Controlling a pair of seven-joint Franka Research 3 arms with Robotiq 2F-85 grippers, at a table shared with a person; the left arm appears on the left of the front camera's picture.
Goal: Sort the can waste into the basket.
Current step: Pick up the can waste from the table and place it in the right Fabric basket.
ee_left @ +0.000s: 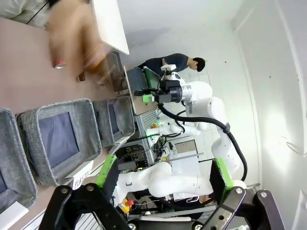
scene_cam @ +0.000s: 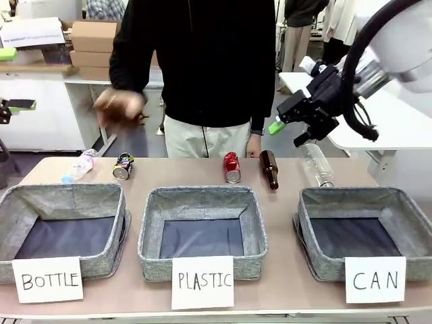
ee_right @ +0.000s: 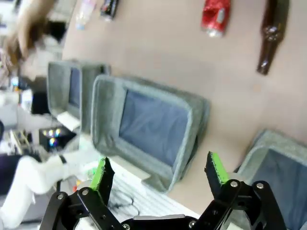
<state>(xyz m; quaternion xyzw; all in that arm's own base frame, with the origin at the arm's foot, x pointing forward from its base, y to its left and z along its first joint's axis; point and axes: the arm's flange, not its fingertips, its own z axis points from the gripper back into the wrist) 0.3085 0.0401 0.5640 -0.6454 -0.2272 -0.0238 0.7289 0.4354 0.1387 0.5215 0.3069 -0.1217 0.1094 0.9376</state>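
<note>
The shiny red can (scene_cam: 231, 167) lies on the table beyond the PLASTIC bin, and I see it as well in the right wrist view (ee_right: 214, 17) and the left wrist view (ee_left: 58, 63). The black printed can (scene_cam: 123, 166) lies beyond the BOTTLE bin. The grey basket marked "CAN" (scene_cam: 317, 263) stands front right with a bare dark floor. My right gripper (scene_cam: 289, 133) hangs open and empty in the air above the table's far right; its fingers (ee_right: 216, 167) hold nothing. In the left wrist view my left gripper (ee_left: 163, 170) is open and empty, high off the table's left.
A brown glass bottle (scene_cam: 269, 169) lies beside the red can, a clear plastic bottle (scene_cam: 316, 164) right of it, another (scene_cam: 79, 165) far left. Bins marked "PLASTIC" (scene_cam: 152, 256) and "BOTTLE" (scene_cam: 115, 260) stand in front. A person's blurred hand (scene_cam: 118, 108) hovers over the far left.
</note>
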